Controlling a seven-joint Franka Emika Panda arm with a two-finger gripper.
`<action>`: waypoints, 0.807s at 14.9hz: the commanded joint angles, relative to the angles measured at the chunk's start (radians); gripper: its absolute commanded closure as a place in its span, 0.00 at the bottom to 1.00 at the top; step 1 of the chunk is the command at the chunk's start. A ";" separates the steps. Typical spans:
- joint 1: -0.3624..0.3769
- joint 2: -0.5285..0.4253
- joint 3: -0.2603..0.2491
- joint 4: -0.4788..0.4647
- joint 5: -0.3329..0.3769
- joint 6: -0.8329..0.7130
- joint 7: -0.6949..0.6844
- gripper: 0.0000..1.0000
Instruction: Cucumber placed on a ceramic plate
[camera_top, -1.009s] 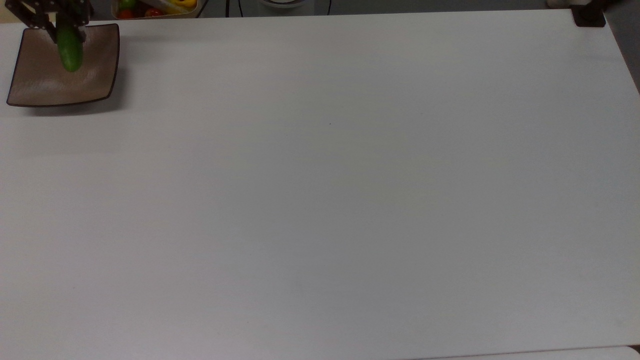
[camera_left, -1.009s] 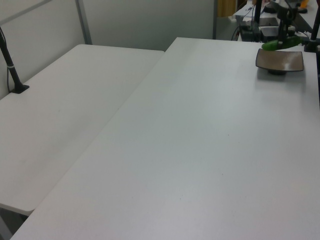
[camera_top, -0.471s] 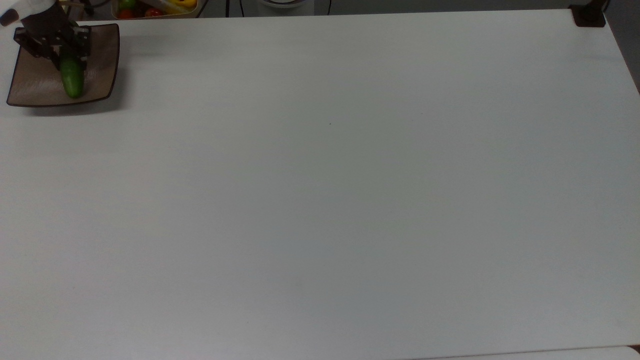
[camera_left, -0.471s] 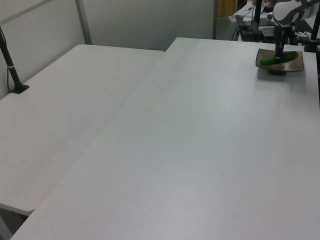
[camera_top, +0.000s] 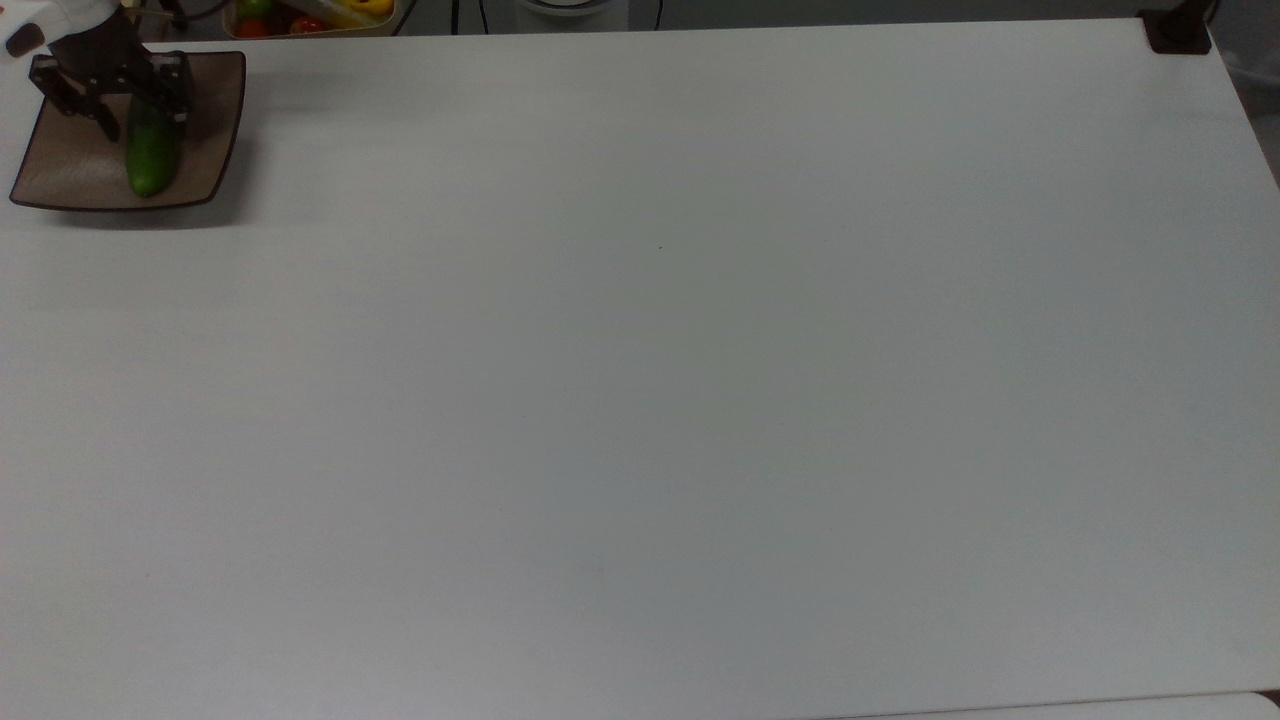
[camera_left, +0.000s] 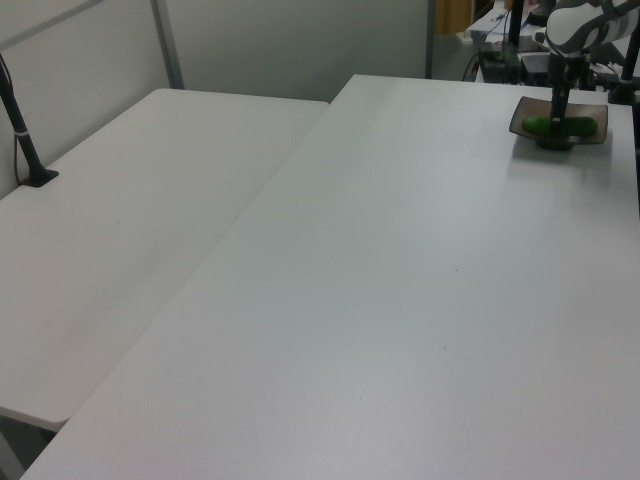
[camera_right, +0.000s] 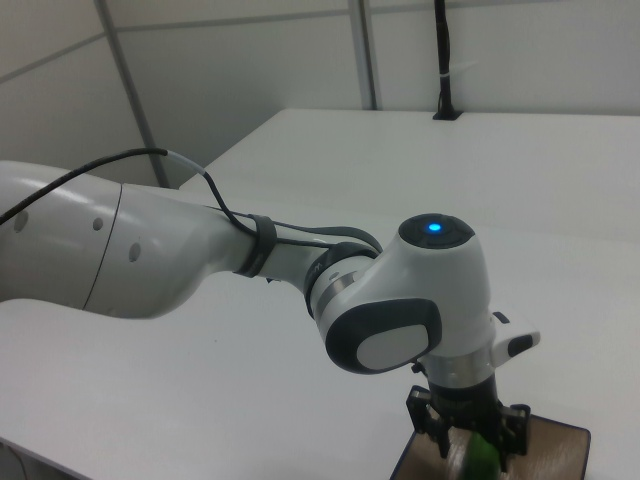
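Cucumber (camera_top: 151, 160) is lying flat on the ceramic plate (camera_top: 75, 178), toward the plate's side nearer the table's middle in the top view. Gripper (camera_top: 125, 118) sits right over its far end, fingers spread apart either side, not squeezing it.

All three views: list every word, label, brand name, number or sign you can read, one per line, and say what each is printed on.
None: no readable text in these views.
The arm's white shell carries a blue light, no lettering.
The plate, cucumber and table are unmarked.
The fruit box shows no readable label.
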 joint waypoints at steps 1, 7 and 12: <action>0.001 -0.037 -0.005 -0.021 0.019 0.012 -0.015 0.00; 0.036 -0.162 -0.003 0.138 0.021 -0.293 -0.011 0.00; 0.094 -0.260 0.000 0.259 0.039 -0.543 0.044 0.00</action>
